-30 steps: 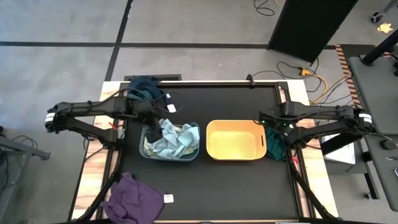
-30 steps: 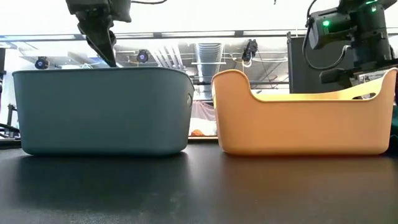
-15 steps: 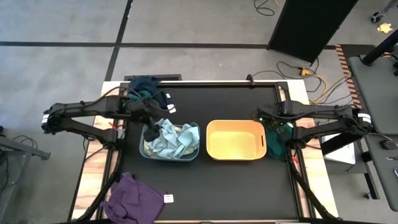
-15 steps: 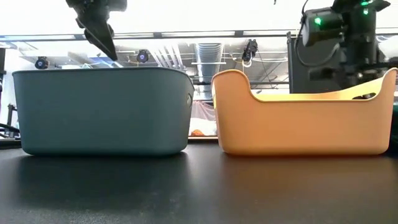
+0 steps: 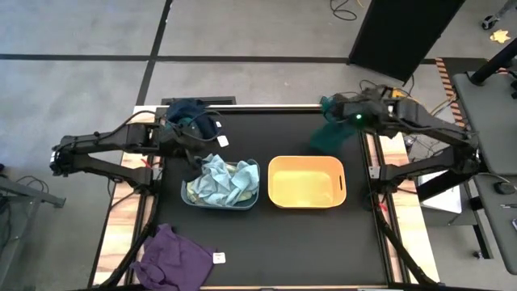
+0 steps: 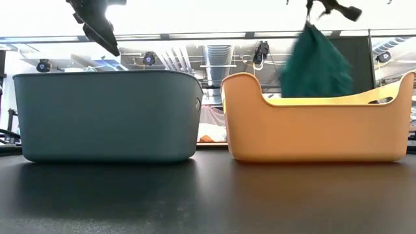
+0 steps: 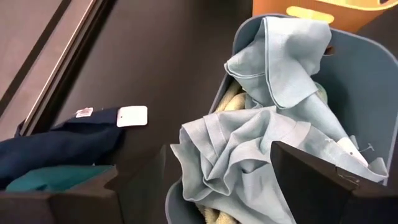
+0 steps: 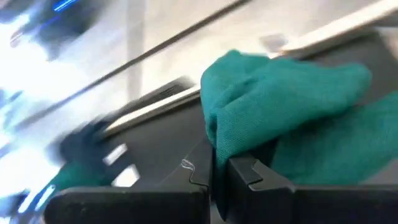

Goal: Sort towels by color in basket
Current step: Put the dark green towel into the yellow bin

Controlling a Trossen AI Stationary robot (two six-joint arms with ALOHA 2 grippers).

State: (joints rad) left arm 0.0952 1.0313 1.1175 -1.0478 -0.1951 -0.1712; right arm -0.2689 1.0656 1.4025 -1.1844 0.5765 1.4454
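Observation:
My right gripper (image 5: pixel 334 109) is shut on a dark teal towel (image 6: pixel 317 65), up above the table beyond the far right corner of the yellow basket (image 5: pixel 307 200). My left gripper (image 7: pixel 199 193) stands open above the far left corner of the blue-grey basket (image 5: pixel 187 198), touching nothing. Crumpled light blue towels (image 7: pixel 261 143) lie piled in that basket. A navy towel (image 5: pixel 190 111) with a teal one (image 7: pixel 43 177) lies at the table's far left. A purple towel (image 5: pixel 174 255) lies at the near left corner. My right gripper pinches a bunched fold of the dark teal towel (image 8: pixel 231 140) between its two fingers, which slant downward. The towel hangs slack below the gripper, lifted clear of the table. In the low view the yellow basket's wall hides its lower end.
The two baskets stand side by side at mid-table, the blue-grey one left, the yellow one (image 6: pixel 318 127) right with nothing showing in it. Bare black table lies in front of both. A white tag (image 7: pixel 132 116) lies beside the navy towel.
My right gripper has risen steeply from beside the yellow basket's right wall and gone toward the far edge, turning as it went. The dark teal towel, which lay there on the table, now hangs lifted clear. My left gripper has risen a little above the blue-grey basket.

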